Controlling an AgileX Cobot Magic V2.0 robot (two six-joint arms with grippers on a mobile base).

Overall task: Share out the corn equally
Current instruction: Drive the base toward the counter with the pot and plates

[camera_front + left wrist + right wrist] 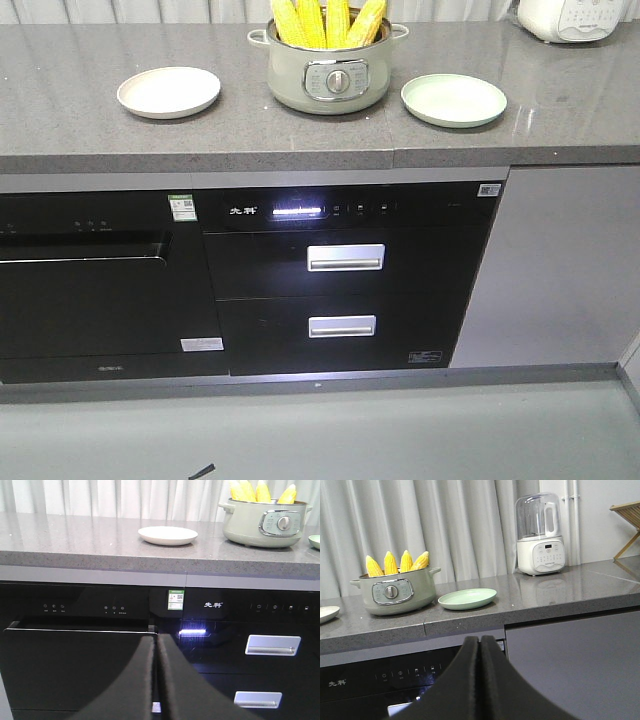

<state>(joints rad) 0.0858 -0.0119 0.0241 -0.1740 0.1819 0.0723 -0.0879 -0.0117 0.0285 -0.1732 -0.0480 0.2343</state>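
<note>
Corn (325, 22): four yellow cobs standing upright, tips up, in a pale green pot (335, 85) at the top centre of the front view. All cobs are in the pot, none on a plate.

Pot has a round dial on its front and sits on the grey stone desk (80, 125). A cream plate (168, 92) lies to its left and a green plate (453, 100) to its right, each just beside the pot, not touching. A white blender (540, 535) stands further right, before pale curtains (460, 525).

Below the desk edge are black appliance fronts with two silver drawer handles (345, 257) and a lit strip (300, 211). A green sticker (180, 207) carries a QR code. White logo characters beside the strip read 先科.

Left gripper (155, 639): pressed together, holding nothing, bottom centre, below desk level; corn well apart at upper right. Right gripper (480, 639): likewise pressed together and empty, with corn at middle left, well apart.
</note>
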